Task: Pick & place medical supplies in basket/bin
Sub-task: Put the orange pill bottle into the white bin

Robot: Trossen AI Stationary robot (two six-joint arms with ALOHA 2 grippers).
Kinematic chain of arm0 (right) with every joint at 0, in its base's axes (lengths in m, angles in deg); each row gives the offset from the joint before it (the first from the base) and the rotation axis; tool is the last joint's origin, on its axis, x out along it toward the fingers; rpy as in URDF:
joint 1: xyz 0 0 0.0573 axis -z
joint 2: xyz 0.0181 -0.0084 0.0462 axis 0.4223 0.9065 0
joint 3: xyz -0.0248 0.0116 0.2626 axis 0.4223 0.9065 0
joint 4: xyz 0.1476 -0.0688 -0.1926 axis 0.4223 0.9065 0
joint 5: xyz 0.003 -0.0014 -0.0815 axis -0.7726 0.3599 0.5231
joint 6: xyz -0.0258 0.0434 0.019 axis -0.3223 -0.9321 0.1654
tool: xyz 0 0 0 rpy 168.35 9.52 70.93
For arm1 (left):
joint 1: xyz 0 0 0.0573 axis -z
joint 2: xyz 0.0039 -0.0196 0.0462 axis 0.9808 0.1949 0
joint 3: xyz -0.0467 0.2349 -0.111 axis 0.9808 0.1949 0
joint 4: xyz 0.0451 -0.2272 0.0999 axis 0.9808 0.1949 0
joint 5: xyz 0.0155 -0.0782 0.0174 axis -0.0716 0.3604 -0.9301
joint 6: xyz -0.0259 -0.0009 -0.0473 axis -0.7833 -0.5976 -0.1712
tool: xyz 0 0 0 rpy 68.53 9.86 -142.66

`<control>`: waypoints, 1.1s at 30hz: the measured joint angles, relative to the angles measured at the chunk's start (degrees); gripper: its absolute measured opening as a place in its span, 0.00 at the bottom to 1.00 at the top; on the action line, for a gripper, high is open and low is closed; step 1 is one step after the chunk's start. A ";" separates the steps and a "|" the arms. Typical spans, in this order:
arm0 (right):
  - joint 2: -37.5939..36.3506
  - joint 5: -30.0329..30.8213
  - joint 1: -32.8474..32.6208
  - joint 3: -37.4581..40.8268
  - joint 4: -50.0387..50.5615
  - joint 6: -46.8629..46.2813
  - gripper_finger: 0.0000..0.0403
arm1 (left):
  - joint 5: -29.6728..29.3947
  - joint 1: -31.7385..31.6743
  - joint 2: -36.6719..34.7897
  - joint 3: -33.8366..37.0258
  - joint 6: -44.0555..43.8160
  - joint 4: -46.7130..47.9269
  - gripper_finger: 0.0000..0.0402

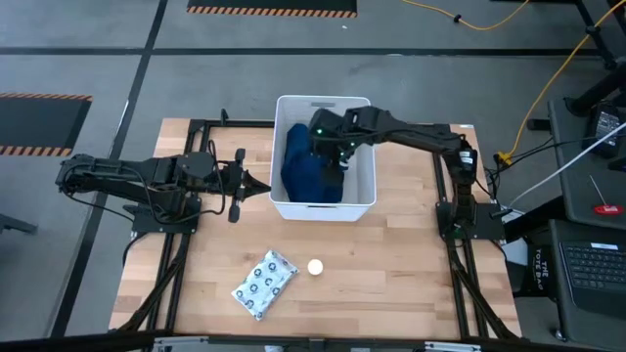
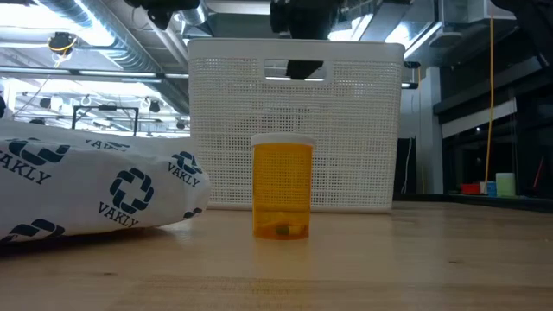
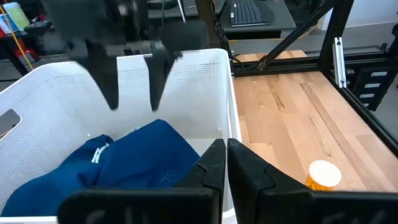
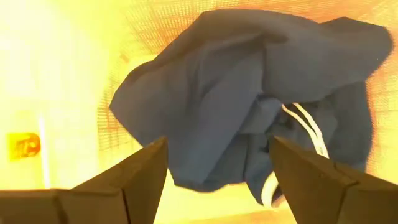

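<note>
The white bin stands mid-table, with the dark blue garment lying crumpled inside it. My right gripper hangs open above the bin; its fingers are clear of the garment and hold nothing. My left gripper waits shut just outside the bin's left wall. The white packet with blue rings and the amber bottle with a white cap rest on the table nearer the front edge. The bottle stands upright on its base.
Black frame rails run along the left and right sides of the wooden table. Bare wood lies between the bin and the bottle and to the bottle's right. The packet lies flat to the left of the bottle.
</note>
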 joint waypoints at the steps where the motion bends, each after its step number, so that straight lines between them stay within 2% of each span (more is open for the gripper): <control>1: 0.00 0.01 0.02 -1.22 0.97 -0.14 0.69 | -0.01 0.00 0.00 0.00 -0.01 0.01 0.02; 7: -1.80 0.62 -1.82 -3.81 4.29 -1.38 0.69 | 0.00 0.00 0.01 0.00 0.01 0.01 0.02; 13: -9.52 11.21 -7.07 -0.12 3.25 -4.68 0.69 | -0.01 0.00 0.01 0.00 0.01 0.00 0.03; 16: -15.09 13.57 -10.28 5.84 -0.55 -6.57 0.69 | 0.00 0.00 0.00 0.00 0.00 0.00 0.02; 23: -32.18 19.88 -17.77 28.76 -13.99 -11.73 0.69 | 0.00 0.00 0.00 0.00 0.01 0.01 0.02; 27: -40.63 19.95 -22.33 39.44 -21.85 -11.81 0.69 | 0.00 0.00 0.01 0.00 0.01 0.01 0.01; 33: -48.96 20.10 -26.65 49.99 -24.47 -15.60 0.69 | 0.00 0.00 -0.01 0.00 0.01 -0.01 0.02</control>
